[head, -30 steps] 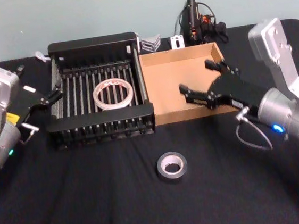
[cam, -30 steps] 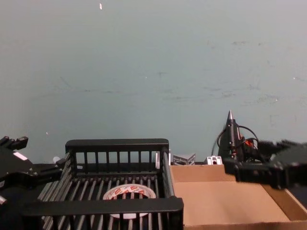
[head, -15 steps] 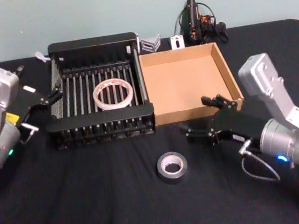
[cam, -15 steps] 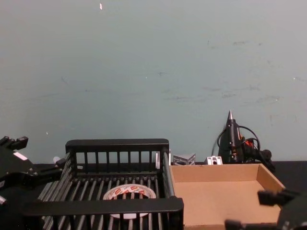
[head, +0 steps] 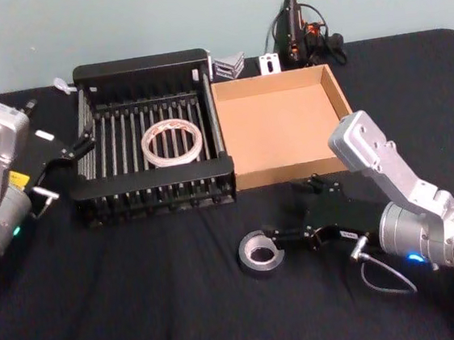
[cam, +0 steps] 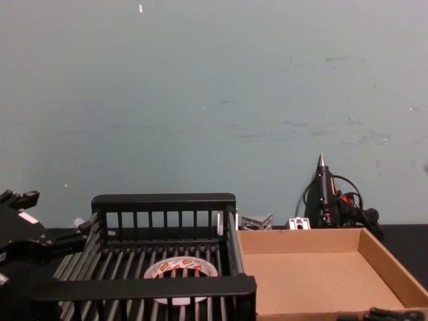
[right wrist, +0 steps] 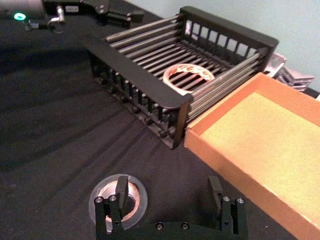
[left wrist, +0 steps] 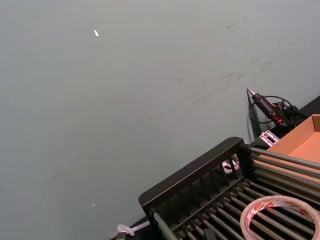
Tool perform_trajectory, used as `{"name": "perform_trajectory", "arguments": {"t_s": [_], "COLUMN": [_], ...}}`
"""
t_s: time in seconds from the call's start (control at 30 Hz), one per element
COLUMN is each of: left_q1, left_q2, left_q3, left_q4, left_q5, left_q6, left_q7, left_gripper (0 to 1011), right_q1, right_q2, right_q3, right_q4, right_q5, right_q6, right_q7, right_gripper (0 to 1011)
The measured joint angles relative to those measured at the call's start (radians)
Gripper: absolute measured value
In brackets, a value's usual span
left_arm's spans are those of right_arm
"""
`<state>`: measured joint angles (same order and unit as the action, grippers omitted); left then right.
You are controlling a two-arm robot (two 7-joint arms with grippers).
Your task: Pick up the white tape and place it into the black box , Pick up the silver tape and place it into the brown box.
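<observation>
The white tape (head: 173, 141) lies flat on the slatted floor of the black box (head: 145, 69), and also shows as white tape (right wrist: 188, 75), white tape (cam: 179, 267) and white tape (left wrist: 280, 216). The silver tape (head: 260, 252) lies flat on the black cloth in front of the boxes. My right gripper (head: 296, 210) is open and low beside it. In the right wrist view one finger (right wrist: 121, 187) stands over the core of the silver tape (right wrist: 118, 197) and the other is well clear of it. The brown box (head: 283, 127) holds nothing. My left gripper (head: 60, 167) hangs open just left of the black box.
A glue gun with cables (head: 297, 24) and small metal brackets (head: 232, 62) sit behind the boxes at the table's back edge. The two boxes stand side by side, touching. Black cloth covers the table around the silver tape.
My right gripper has come off the brown box, moving forward and down to the silver tape. The left arm and both tapes have stayed put.
</observation>
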<state>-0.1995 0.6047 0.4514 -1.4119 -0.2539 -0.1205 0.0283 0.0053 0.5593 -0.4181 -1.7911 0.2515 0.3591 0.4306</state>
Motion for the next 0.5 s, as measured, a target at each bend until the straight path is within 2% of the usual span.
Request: {"name": "perform_trajectory", "arguments": {"t_s": [0.5], "left_q1": [0.0], "left_q2": [0.0], "left_q3": [0.0], "left_q4": [0.0], "left_q5": [0.0], "left_q6": [0.0], "left_q7": [0.0], "left_gripper": [1001], "right_q1": [0.058], "right_q2": [0.008], "right_q3": [-0.059], "right_q4": [0.015], "right_q5": [-0.044], "right_q6": [0.056], "right_q7": [0.03], "right_gripper": [1000]}}
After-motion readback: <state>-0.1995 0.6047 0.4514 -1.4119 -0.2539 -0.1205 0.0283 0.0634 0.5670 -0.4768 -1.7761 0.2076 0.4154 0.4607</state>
